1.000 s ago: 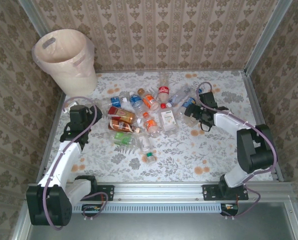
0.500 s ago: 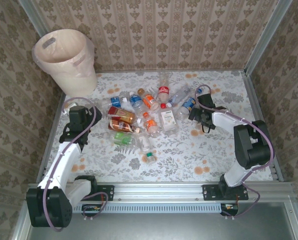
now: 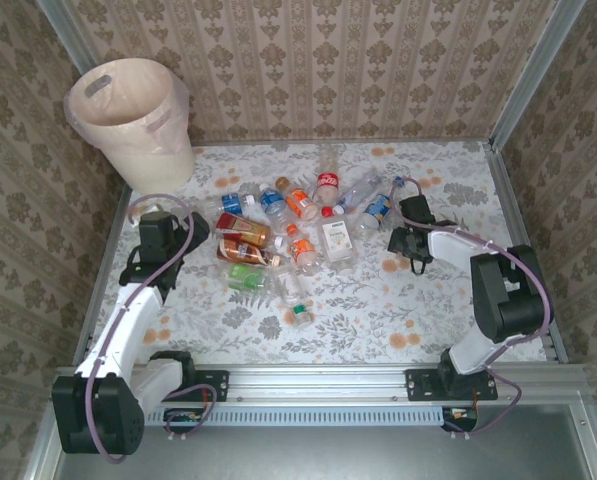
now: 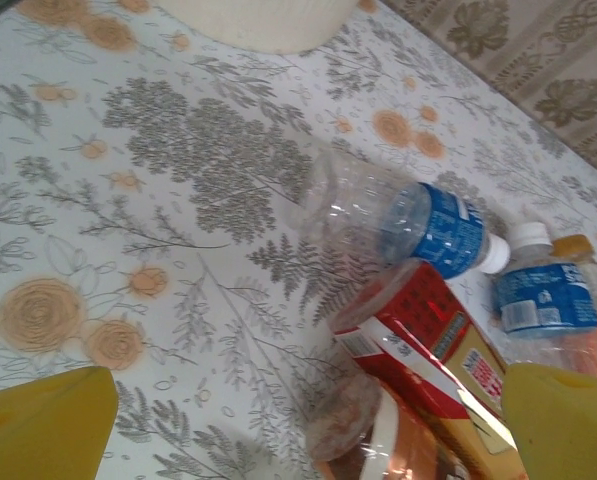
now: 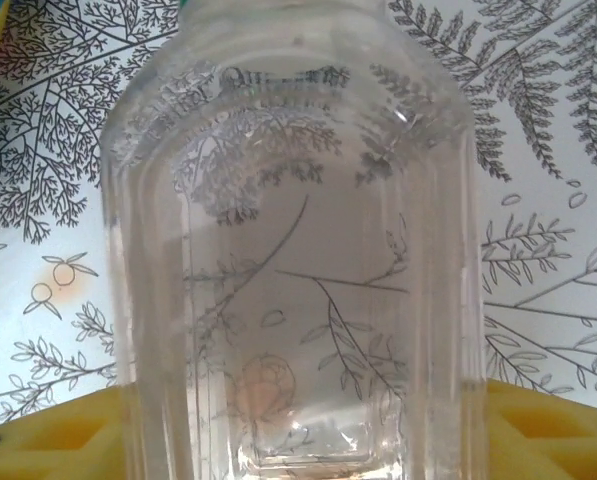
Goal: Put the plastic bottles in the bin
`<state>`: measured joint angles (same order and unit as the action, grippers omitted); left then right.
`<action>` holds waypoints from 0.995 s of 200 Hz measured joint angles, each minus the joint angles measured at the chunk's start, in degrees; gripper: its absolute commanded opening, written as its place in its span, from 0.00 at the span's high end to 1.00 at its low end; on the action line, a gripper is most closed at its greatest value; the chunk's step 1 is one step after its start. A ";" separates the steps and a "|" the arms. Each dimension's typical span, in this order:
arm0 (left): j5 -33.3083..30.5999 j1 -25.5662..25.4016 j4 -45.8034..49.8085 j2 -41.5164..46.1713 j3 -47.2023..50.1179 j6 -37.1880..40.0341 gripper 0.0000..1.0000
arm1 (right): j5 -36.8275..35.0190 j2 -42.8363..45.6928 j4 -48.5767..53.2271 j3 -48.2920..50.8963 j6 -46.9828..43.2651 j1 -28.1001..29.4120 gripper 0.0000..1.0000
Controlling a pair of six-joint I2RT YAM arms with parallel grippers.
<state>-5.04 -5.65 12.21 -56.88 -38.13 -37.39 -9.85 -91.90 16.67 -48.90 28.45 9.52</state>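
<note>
Right claw clamped on clear bottle, just right of bottle pile mid-bench. Left claw wide open, empty, by left edge. Bin far-left corner. Bench near strip bare.

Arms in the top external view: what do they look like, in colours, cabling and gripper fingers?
The left arm and right arm each have white links, black joints and black bases, with a mauve cable looping alongside. The left gripper and right gripper carry yellow pads.
</note>
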 measured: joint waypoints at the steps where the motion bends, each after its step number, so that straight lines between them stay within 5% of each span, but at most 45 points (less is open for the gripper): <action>1: 0.13 -0.07 0.00 -0.07 -0.04 0.00 0.00 | 0.00 0.11 -0.02 0.09 0.00 0.00 0.42; 59: 10.10 -4.66 -8.39 -5.97 -3.13 -0.37 0.00 | 3.32 12.35 -6.36 7.06 -1.90 0.46 0.53; 94: 15.26 -11.34 -12.17 -11.06 -7.32 0.48 0.00 | 11.32 20.39 -16.85 11.98 -1.77 0.79 0.54; 142: 21.35 -21.70 -14.58 -18.56 -17.16 3.19 0.00 | 25.14 19.96 -32.85 14.10 0.02 4.02 0.56; 199: 23.50 -29.53 -12.85 -25.05 -26.23 4.15 0.00 | 29.73 16.46 -40.96 13.70 -1.38 11.45 0.54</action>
<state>18.46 -35.18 -0.64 -81.93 -64.36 -33.23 19.88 -75.44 -24.29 -35.20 27.07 20.97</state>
